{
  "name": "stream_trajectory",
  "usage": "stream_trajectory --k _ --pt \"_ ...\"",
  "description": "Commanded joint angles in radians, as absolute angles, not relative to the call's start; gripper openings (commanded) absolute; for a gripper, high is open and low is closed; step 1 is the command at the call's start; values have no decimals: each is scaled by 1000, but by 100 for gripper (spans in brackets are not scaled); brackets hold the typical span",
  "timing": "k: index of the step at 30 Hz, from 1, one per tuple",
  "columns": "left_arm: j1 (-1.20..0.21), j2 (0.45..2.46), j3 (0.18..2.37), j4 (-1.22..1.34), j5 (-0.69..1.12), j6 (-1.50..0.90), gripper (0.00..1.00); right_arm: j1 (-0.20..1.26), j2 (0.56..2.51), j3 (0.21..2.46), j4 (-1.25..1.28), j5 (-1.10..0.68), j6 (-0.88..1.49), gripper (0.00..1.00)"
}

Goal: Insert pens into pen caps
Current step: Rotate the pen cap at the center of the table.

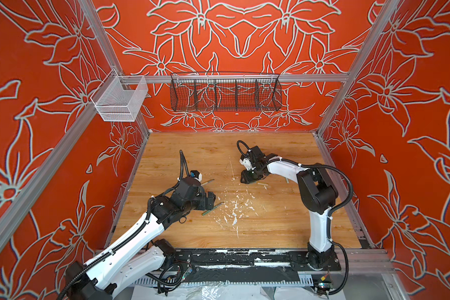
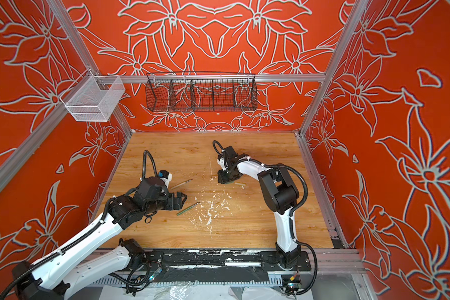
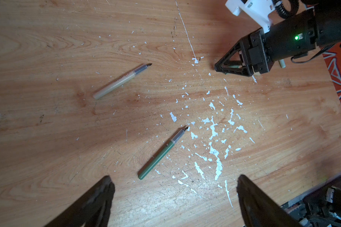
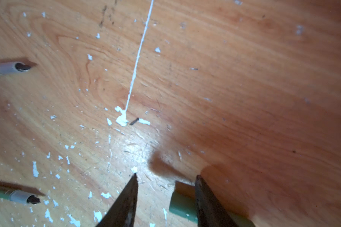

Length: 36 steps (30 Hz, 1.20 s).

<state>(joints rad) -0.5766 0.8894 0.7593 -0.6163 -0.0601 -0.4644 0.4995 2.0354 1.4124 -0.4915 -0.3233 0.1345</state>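
No pen capped yet; all left to do. Tan pen (image 3: 116, 83) and dark green pen (image 3: 161, 155) lie bare on bench (image 1: 270, 228). Left fingers (image 3: 98, 198) wide open, empty, near dark green pen. Right fingers (image 4: 126, 200) part open, low around green cap (image 4: 180, 205), no squeeze yet. Only right wrist view shows that cap clearly.

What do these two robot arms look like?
The left arm and right arm have white shells, black joints and ribbed black cables tied alongside. The left end effector and right end effector are black, with triangular open-frame fingers.
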Motion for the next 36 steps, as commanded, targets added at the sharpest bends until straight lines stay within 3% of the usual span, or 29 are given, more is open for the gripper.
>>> stream_trajectory --k 1,11,18,27,36 --pt "-572 909 784 -610 -69 -451 97 508 2036 1374 -504 -386 118 48" --pt "-573 922 782 -603 -66 -446 97 510 1867 1242 -568 -418 137 48" --pt "-573 943 788 -588 -58 -440 97 510 1732 1213 -550 -328 196 48" --pt "-572 932 782 -602 -61 -440 97 528 1852 1372 -701 -124 173 44" --pt "-572 899 746 -600 -67 -448 97 531 1969 1465 -706 -128 148 34"
